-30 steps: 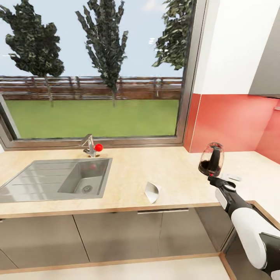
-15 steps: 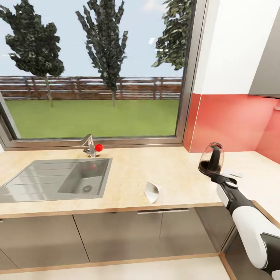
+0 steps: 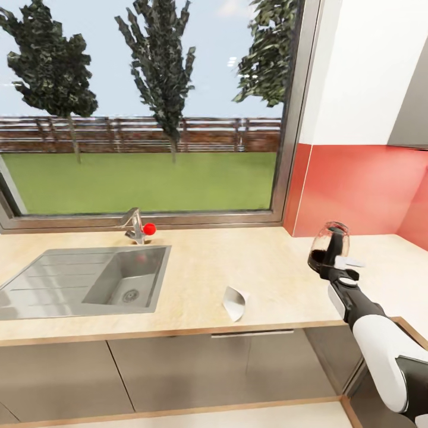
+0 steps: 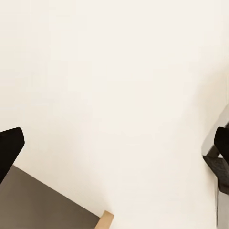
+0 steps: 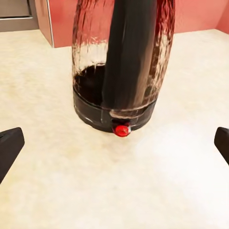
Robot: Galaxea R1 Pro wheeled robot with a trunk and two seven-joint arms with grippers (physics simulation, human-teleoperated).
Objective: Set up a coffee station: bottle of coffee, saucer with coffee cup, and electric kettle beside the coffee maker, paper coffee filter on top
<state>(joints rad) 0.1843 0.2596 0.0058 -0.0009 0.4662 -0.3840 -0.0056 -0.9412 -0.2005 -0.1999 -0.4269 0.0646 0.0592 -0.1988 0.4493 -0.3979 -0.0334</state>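
The electric kettle (image 3: pixel 329 247) stands upright on the kitchen countertop (image 3: pixel 202 267), near its right corner by the red wall (image 3: pixel 356 190). The right gripper (image 5: pixel 114 143) is just in front of its black handle, with the 2 fingers wide apart and not touching it. The paper coffee filter (image 3: pixel 234 302) lies near the front edge, to the right of the sink (image 3: pixel 83 282); the left gripper (image 4: pixel 114 152) has its fingers apart too.

Electric kettle (image 5: pixel 119 67) beyond parted claw (image 5: pixel 114 145)

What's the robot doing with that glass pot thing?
The robot's right tool is open, its fingertips wide apart, right in front of the electric kettle. The kettle stands upright on the kitchen countertop, not gripped. A paper coffee filter lies near the counter's front edge, right of the sink. The left tool is open too.
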